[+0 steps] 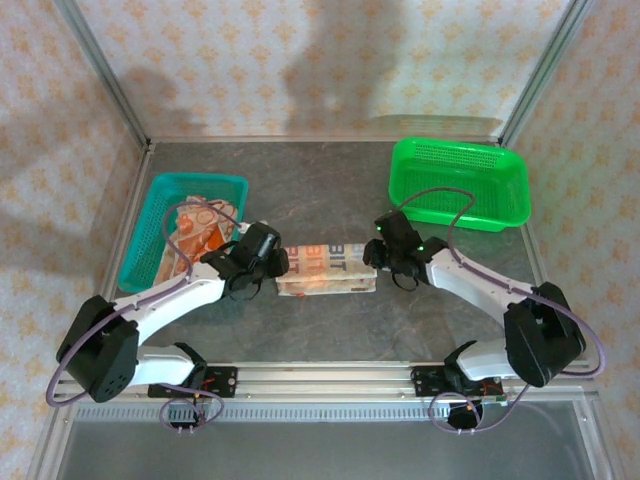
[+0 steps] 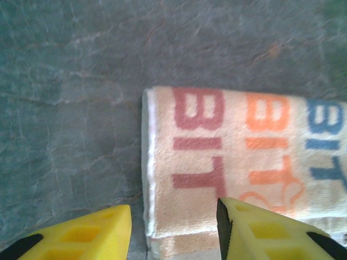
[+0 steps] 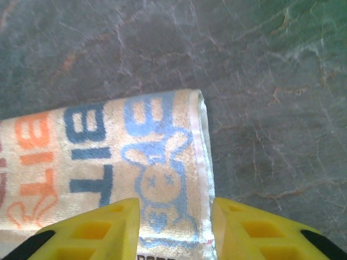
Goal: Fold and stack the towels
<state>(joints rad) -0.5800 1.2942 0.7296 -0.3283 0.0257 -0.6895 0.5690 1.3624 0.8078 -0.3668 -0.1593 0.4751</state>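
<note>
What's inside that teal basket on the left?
Crumpled orange towels with white patterns lie in the teal basket. How many is unclear: upper folds cover whatever lies beneath.

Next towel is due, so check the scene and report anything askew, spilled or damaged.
Nothing stands out. The folded cream towel lies flat on the table, edges fairly even; the orange towels in the teal basket are a loose heap, not yet folded.
</note>
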